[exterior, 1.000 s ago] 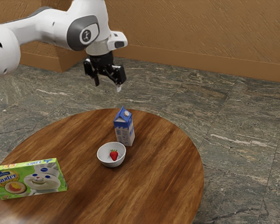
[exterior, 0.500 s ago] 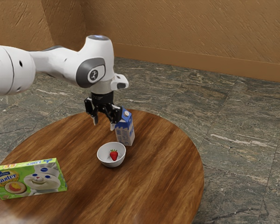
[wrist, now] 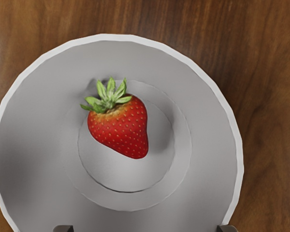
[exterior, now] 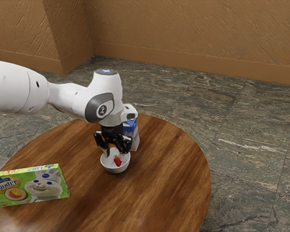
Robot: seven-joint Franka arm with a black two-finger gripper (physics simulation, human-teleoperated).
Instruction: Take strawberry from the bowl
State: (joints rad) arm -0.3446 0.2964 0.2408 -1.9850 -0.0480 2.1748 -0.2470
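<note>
A round wooden table (exterior: 169, 181) spreads beneath my white robot arm (exterior: 67, 99), which I operate from afar and which reaches in from the exterior view's left. A green Easter cookie box (exterior: 34, 187) stands on edge toward that same side, well apart from the gripper, while a blue-and-white carton (exterior: 135, 138) stands upright, partly hidden behind the arm. My black gripper (exterior: 114, 154) points down with its two fingers spread wide, gripping nothing, over a white bowl (exterior: 115, 169) that sits near the carton. Inside the bowl, the red strawberry (wrist: 121, 126) lies on its side near the middle of the bottom, its flesh clear of the fingers, crowned by small green leaves (wrist: 107, 98)
</note>
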